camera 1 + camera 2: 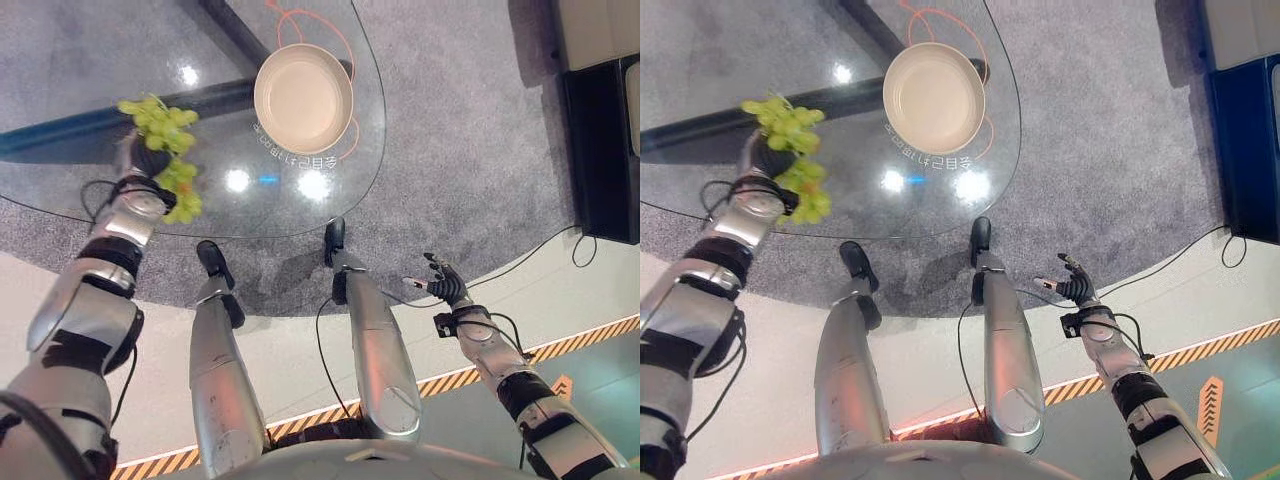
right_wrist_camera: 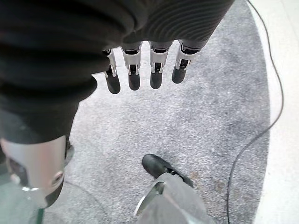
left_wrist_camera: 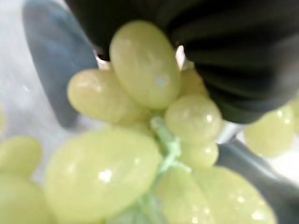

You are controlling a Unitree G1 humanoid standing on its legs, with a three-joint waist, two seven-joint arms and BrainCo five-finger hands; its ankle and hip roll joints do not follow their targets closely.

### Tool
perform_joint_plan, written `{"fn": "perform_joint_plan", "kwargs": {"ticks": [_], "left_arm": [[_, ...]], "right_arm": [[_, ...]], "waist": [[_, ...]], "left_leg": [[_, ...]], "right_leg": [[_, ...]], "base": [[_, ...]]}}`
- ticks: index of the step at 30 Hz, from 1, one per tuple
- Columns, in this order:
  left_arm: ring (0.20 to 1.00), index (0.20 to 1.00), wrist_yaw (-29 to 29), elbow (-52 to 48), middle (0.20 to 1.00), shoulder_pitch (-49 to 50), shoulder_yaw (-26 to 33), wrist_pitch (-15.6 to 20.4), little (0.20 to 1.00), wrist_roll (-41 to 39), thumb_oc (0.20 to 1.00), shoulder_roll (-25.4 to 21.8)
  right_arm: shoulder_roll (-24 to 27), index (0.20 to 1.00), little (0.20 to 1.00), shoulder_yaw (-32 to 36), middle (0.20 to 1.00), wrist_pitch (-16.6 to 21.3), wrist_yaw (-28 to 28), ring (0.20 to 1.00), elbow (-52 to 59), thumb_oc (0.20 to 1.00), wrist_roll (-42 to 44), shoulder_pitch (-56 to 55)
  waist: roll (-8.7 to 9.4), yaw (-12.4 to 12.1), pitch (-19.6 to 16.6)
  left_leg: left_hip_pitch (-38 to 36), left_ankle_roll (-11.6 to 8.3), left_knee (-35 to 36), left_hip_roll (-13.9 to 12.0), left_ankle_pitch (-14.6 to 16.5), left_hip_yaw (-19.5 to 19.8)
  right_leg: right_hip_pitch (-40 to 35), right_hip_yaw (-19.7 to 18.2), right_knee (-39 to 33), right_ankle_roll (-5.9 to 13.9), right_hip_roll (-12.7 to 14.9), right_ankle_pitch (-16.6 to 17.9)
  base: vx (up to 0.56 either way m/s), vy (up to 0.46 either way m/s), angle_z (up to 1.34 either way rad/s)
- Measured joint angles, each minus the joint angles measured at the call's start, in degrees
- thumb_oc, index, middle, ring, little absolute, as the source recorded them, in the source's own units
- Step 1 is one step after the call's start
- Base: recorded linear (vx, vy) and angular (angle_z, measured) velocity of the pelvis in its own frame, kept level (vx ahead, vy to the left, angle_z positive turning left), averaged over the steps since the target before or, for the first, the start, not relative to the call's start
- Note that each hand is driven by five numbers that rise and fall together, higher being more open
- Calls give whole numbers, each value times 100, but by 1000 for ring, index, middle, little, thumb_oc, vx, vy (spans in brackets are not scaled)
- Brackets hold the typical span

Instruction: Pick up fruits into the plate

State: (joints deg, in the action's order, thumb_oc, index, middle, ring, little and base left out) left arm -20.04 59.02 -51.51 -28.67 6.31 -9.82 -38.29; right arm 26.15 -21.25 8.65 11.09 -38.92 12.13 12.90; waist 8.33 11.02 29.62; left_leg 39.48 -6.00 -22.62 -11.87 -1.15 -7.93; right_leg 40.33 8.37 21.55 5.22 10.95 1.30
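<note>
The left hand (image 1: 140,165), at the left of the frame, has its fingers curled round a bunch of green grapes (image 1: 165,150) over the glass desk (image 1: 60,90); the empty plate (image 1: 303,97) sits at top middle; the right hand (image 1: 445,283), lower right, has straight, open fingers.

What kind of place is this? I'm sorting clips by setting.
Probably an indoor demo or lab space: a glass table on grey carpet, with striped hazard tape on the floor. On the table a plate; the left hand holds grapes.
</note>
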Motion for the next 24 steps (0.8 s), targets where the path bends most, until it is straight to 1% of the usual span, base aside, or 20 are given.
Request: {"fn": "perform_joint_plan", "kwargs": {"ticks": [3,7,11,12,13,15,18,19,21,23,24], "left_arm": [[200,200,-101,-601,200,431,267,296,200,-69,200,105],[200,200,-146,-1222,200,893,591,565,200,-160,200,157],[200,200,-160,-2008,200,1426,920,893,200,-257,200,158],[200,200,-161,-2111,200,1494,951,919,200,-258,200,160],[200,200,-159,-2315,200,1634,1006,1017,200,-258,200,157],[200,200,-160,-2682,200,1898,1180,1019,200,-262,200,151],[200,200,-132,-3187,200,2257,1198,1021,200,-257,200,156],[200,200,-77,-3429,200,2365,1222,1021,200,-256,200,157],[200,200,-21,-3691,200,2391,1253,1011,200,-254,200,156],[200,200,100,-3888,200,2409,1285,1003,200,-253,200,161],[200,200,192,-3966,200,2425,1288,995,200,-252,200,156]], "right_arm": [[-48,1000,1000,-1,1000,19,-16,1000,137,1000,-47,-77],[-44,1000,1000,21,1000,17,-86,1000,316,1000,-50,-210],[-45,1000,1000,33,1000,-21,-351,1000,686,1000,-49,-477],[-44,1000,1000,34,1000,-35,-390,1000,747,1000,-49,-518],[-45,1000,1000,39,1000,-57,-464,1000,893,1000,-49,-603],[-48,1000,1000,60,1000,-115,-635,1000,1062,1000,-47,-613],[-43,1000,1000,136,1000,-145,-901,1000,1337,1000,-46,-672],[-37,1000,1000,143,1000,-145,-1018,1000,1517,1000,-48,-686],[-24,1000,1000,188,1000,-199,-1110,1000,1759,1000,-105,-661],[65,1000,1000,231,1000,-321,-1142,1000,2001,1000,-358,-497],[264,1000,1000,231,1000,-411,-1210,1000,2253,1000,-447,-467]], "waist": [[-7,-72,22],[-27,-218,34],[-144,-427,104],[-164,-438,115],[-231,-500,133],[-280,-563,142],[-371,-604,123],[-430,-628,93],[-503,-679,59],[-605,-721,-37],[-660,-769,-71]], "left_leg": [[-395,-18,266,35,-113,-43],[-1043,-31,652,80,-222,-95],[-1747,-35,1082,133,-336,-150],[-1829,-38,1147,139,-356,-154],[-2027,-46,1302,152,-407,-156],[-2267,-44,1456,181,-452,-185],[-2663,-45,1645,209,-462,-202],[-2822,-45,1719,213,-461,-203],[-2937,-46,1790,215,-461,-186],[-3099,-50,1882,221,-465,-202],[-3255,-56,1963,224,-473,-261]], "right_leg": [[-296,23,-63,0,17,0],[-850,41,-261,39,16,-29],[-1495,112,-530,51,35,-34],[-1568,128,-569,57,34,-30],[-1752,165,-660,60,36,-26],[-1958,181,-751,46,53,3],[-2374,217,-971,92,43,44],[-2550,254,-1062,93,37,44],[-2693,304,-1145,99,30,49],[-2866,323,-1263,120,18,79],[-3001,305,-1374,132,5,128]], "base": [[11,-7,4],[46,14,2],[47,21,5],[60,43,7],[93,61,4],[90,56,2],[63,11,2],[43,-13,8],[37,-16,6],[12,-16,-3],[37,-44,-10]]}}
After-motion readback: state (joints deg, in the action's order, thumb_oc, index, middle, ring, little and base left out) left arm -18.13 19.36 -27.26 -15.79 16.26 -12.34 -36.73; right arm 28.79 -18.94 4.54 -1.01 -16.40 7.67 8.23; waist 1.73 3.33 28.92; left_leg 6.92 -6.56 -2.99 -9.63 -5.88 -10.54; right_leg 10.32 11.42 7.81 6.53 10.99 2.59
